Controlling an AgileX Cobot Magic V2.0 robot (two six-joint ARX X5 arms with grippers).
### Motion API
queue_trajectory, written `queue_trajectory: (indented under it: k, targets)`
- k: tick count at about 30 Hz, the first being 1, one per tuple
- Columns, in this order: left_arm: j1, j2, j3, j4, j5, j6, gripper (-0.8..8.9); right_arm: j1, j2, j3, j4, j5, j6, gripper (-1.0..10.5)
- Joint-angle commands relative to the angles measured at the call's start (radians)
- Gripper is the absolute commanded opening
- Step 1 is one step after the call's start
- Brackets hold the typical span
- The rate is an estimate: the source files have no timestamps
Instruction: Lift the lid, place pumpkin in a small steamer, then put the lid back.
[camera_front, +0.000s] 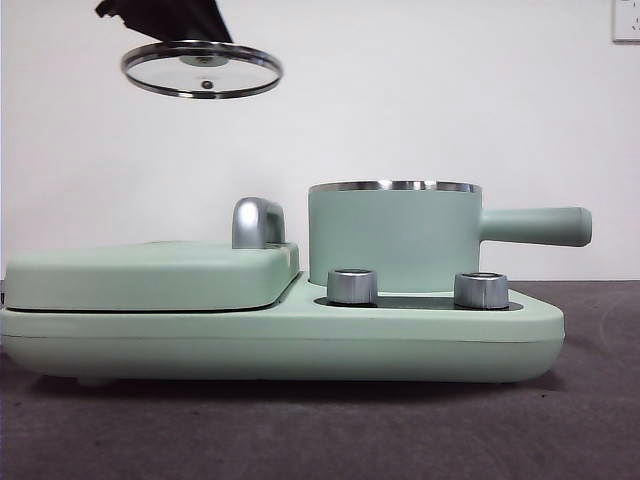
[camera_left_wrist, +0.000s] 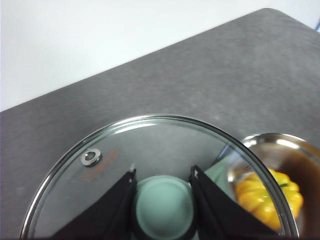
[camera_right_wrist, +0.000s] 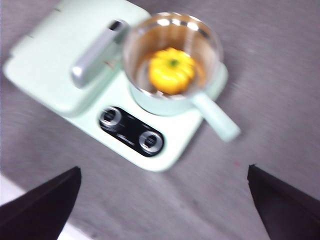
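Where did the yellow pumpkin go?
The pumpkin is sitting inside the small steamer, seen from above in both wrist views. The front view hides it behind the pot wall, and the lid is held up high.

Left pincer (camera_left_wrist: 163, 172) high, clamped on knob; right pincer (camera_right_wrist: 165, 200) high, jaws wide.

Glass lid (camera_front: 202, 68) aloft, level, yellow pumpkin (camera_right_wrist: 172, 70) inside open mint steamer (camera_front: 395, 238)

Evenly, softly lit, only faint shadow under the mint-green cooker base (camera_front: 280, 340). Faint reflections on the clear glass chrome-rimmed lid (camera_left_wrist: 165, 145). Right wrist view motion-blurred throughout; front view sharp.
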Motion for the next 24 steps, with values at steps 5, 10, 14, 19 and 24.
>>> queue_trajectory:
  k: [5,10,14,19,24]
  targets:
    - [-0.093,0.003,0.026,0.026,0.002,-0.015,0.56,0.007,-0.276,-0.216,0.113,-0.019,0.057,5.4]
    - [-0.164,0.004,0.025,0.026,0.002,-0.015,0.56,0.008,-0.457,-0.375,0.284,-0.114,0.087,5.4]
    - [-0.214,0.006,0.025,0.027,0.002,-0.01,0.56,0.008,-0.54,-0.448,0.325,-0.14,0.123,5.4]
    - [-0.267,0.032,0.025,0.029,0.002,0.001,0.56,0.008,-0.576,-0.48,0.324,-0.142,0.146,5.4]
    - [-0.301,0.094,0.025,0.052,0.002,0.001,0.56,0.008,-0.576,-0.48,0.326,-0.141,0.146,5.4]
